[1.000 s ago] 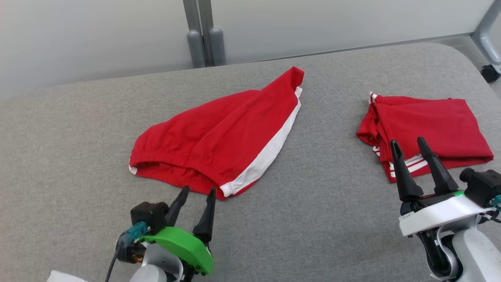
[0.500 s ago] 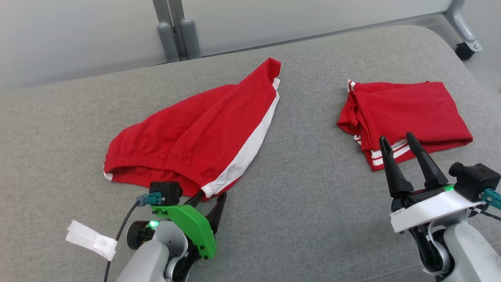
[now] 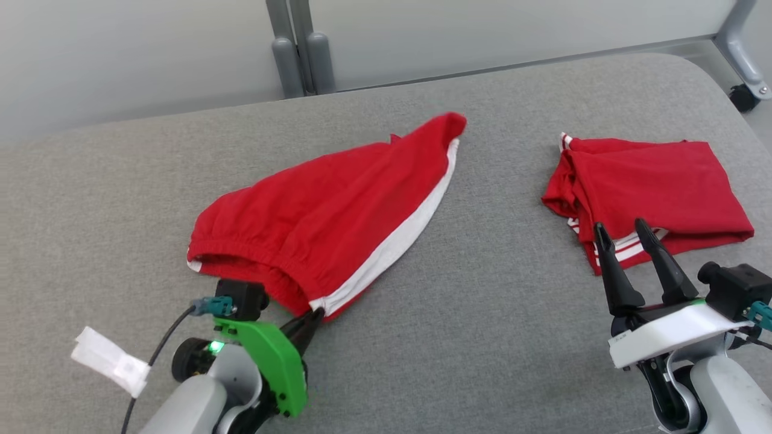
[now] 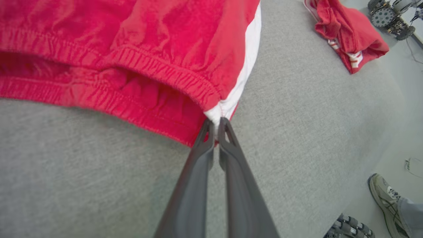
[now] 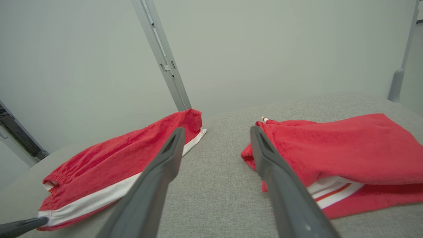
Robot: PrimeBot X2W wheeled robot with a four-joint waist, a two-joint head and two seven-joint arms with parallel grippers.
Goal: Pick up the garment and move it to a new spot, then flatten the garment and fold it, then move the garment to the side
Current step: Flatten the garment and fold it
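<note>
Pinching the near corner of the waistband where the white side stripe ends, the left gripper [image 4: 216,124] has its two dark fingers pressed tight together on the red shorts [image 3: 338,199]. The shorts lie spread on the grey fabric-covered tabletop [image 3: 512,289], left of the middle as the robot faces it. Their elastic waist is towards the robot and gapes a little, and the leg end points away towards the grey metal posts [image 3: 298,48] at the far edge. Over on the robot's right, well apart from the shorts, sits a second red garment [image 3: 657,181], folded into a rough rectangle with white stripes showing at its near edge. The right gripper [image 3: 618,226] hangs just in front of that folded piece with its fingers spread wide and nothing between them. A white tag [image 3: 108,361] is wrapped around the cable by the left arm. Off the tabletop's edge, a person's grey shoe [image 4: 383,195] stands on the floor.
</note>
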